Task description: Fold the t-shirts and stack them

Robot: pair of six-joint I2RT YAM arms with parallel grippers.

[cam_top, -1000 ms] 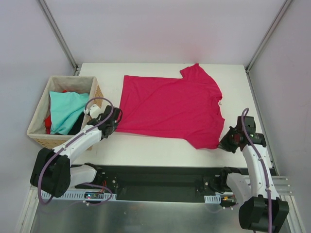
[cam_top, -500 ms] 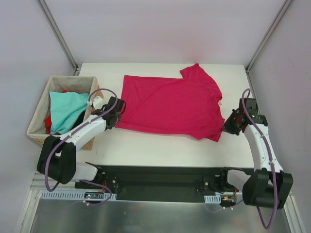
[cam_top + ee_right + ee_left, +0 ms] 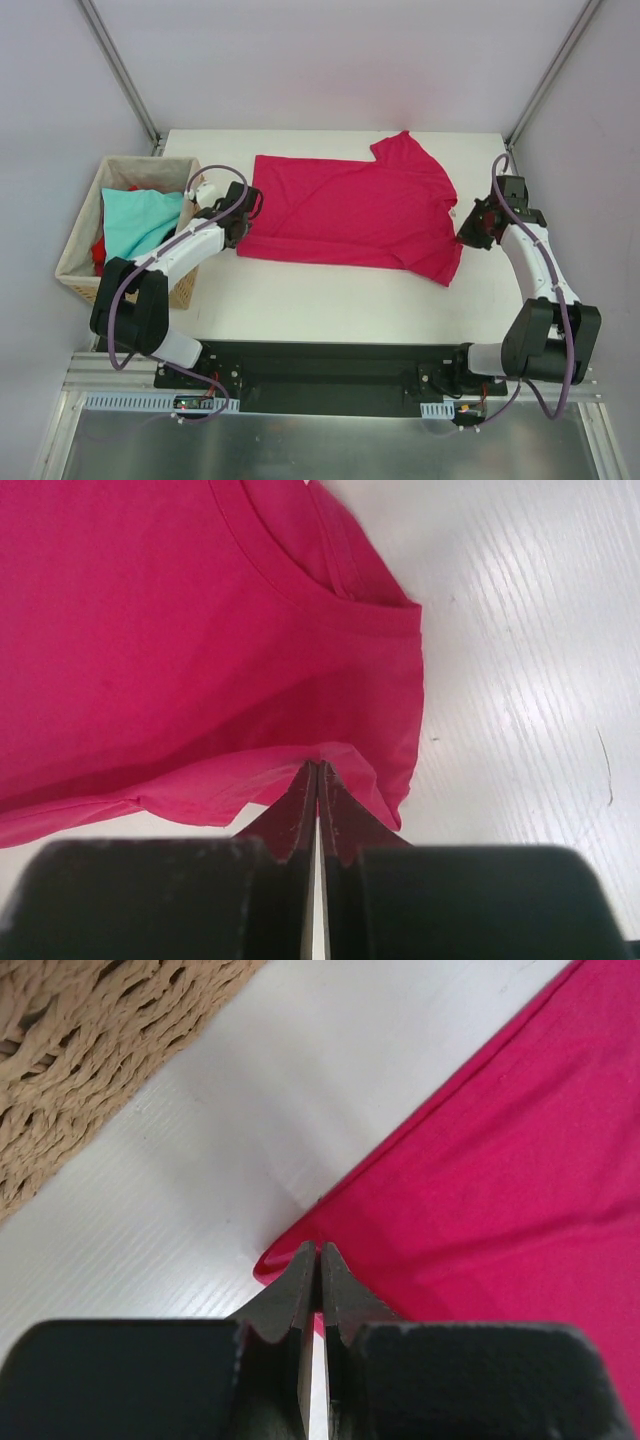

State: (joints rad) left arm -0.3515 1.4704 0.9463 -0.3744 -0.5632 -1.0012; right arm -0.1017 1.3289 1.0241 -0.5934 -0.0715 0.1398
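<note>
A crimson t-shirt (image 3: 350,210) lies spread across the middle of the white surface (image 3: 330,300). Its neck opening faces the right edge, one sleeve points to the far side and the other reaches toward the near right. The left arm's fingers (image 3: 243,224) sit at the shirt's near left corner. In the left wrist view these fingers (image 3: 312,1265) are pressed tightly together, with no gap between them. Their tips pinch the rounded, doubled-over corner of the crimson t-shirt (image 3: 520,1190) where it meets the bare surface (image 3: 180,1190). The right arm's fingers (image 3: 466,230) are at the opposite end of the shirt, just beside the neck opening. The right wrist view shows those fingers (image 3: 310,785) likewise squeezed shut on a lifted edge of the crimson t-shirt (image 3: 150,630). The cloth curls under itself at the tips, and the ribbed collar curves away above them. To the right of the shirt in that view there is only the pale, grooved surface (image 3: 520,630). A woven basket (image 3: 80,245) stands at the left edge of the surface, close beside the left arm, and its wicker wall (image 3: 90,1070) fills the upper left corner of the left wrist view. Inside the basket a teal t-shirt (image 3: 135,225) lies crumpled on top. A red t-shirt (image 3: 97,250) shows beneath it along the left side.
</note>
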